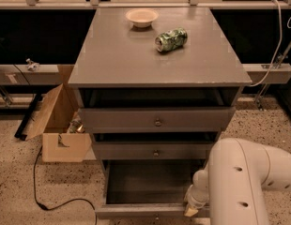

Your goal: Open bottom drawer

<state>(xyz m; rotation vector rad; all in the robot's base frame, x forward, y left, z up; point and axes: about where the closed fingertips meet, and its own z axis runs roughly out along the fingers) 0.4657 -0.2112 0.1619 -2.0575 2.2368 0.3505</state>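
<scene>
The grey cabinet has three drawers. The bottom drawer point(136, 212) stands pulled out towards me, its empty inside showing and its small round knob point(156, 216) at the lower edge of the view. My gripper point(191, 211) is at the right end of this drawer's front, mostly hidden behind my white arm point(239, 186). The middle drawer point(155, 151) and the top drawer point(157, 119) each stand a little way out.
A small bowl point(141, 17) and a green can point(171, 39) lying on its side are on the cabinet top point(112, 60). An open cardboard box point(56, 125) and a black cable point(47, 200) are on the floor to the left.
</scene>
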